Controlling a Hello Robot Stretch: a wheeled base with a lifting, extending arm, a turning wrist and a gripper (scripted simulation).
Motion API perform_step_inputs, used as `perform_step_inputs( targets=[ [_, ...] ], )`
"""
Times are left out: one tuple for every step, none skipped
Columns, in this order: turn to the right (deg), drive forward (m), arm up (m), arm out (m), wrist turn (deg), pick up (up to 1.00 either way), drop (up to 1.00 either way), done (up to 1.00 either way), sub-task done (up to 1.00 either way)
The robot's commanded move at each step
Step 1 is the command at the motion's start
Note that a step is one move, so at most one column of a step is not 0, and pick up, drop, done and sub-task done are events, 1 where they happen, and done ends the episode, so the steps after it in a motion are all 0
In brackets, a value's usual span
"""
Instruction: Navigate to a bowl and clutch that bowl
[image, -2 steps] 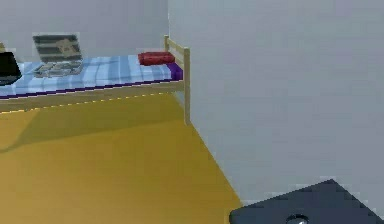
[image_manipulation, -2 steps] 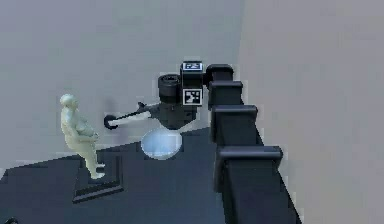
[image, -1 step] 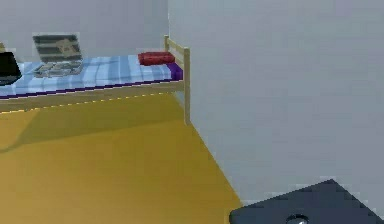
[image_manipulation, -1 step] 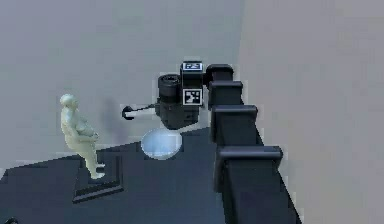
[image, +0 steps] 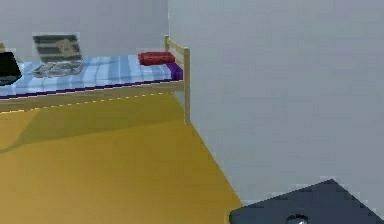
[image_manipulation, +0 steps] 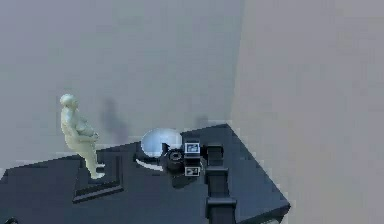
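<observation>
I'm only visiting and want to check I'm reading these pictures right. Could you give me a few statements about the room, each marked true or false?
1. A pale statue stands on the dark table. True.
2. The bowl lies on the floor. False: it sits on the table, close to the gripper.
3. The bed has a blue checked cover. True.
4. The pillow on the bed is green. False: it is red.
</observation>
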Motion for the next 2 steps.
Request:
perform_step_inputs(
  targets=[
    [0.0,0.00,0.00,0.00,0.0,1.00,0.00,0.00,0.00],
    [0.0,0.00,0.10,0.00,0.0,0.00,0.00,0.00,0.00]
  ],
)
